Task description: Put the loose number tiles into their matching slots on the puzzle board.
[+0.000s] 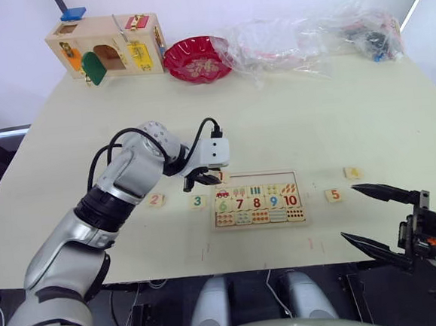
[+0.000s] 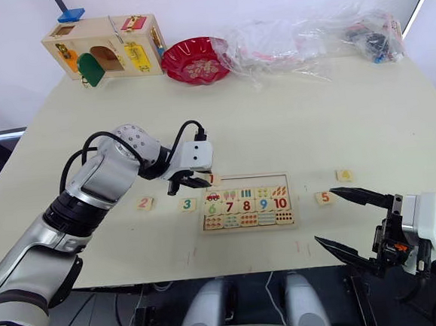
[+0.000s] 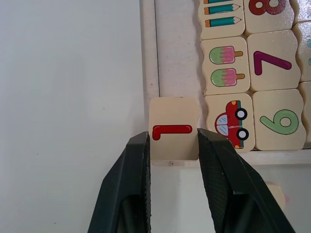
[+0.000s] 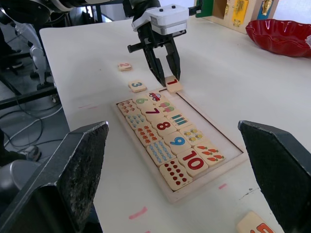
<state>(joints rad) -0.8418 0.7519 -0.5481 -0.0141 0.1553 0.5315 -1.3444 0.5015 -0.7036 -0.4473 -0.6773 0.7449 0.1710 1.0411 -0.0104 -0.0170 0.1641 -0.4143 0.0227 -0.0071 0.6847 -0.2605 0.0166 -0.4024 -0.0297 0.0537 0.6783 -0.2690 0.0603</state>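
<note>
- Our left gripper (image 3: 172, 145) pinches the 1 tile (image 3: 172, 133) between its two black fingers, closed snugly on the tile's sides.
- We hold the tile over the board (image 1: 257, 200) at its left end, at the corner of the empty top row; it overlaps the rim, so we judge it is not yet seated in its slot.
- That corner slot sits just beside the red car picture (image 3: 232, 124) and the 6 (image 3: 279, 121), which suits a count of one.
- Our right gripper (image 1: 373, 215) hangs wide open over the table's near right part, holding nothing, clear of the work.
- Loose tiles wait on the table: 2 (image 1: 156, 200) and 3 (image 1: 198, 201) left of the board, 5 (image 1: 333, 195) and another tile (image 1: 352, 173), whose number we cannot read, on its right.
- Readable on the board: 6, 7, 8, 9, 10, with counting pictures above and below them.
- At the far edge stand a latch box (image 1: 105, 46), a red bowl (image 1: 197, 59) and plastic bags (image 1: 306, 35).
</note>
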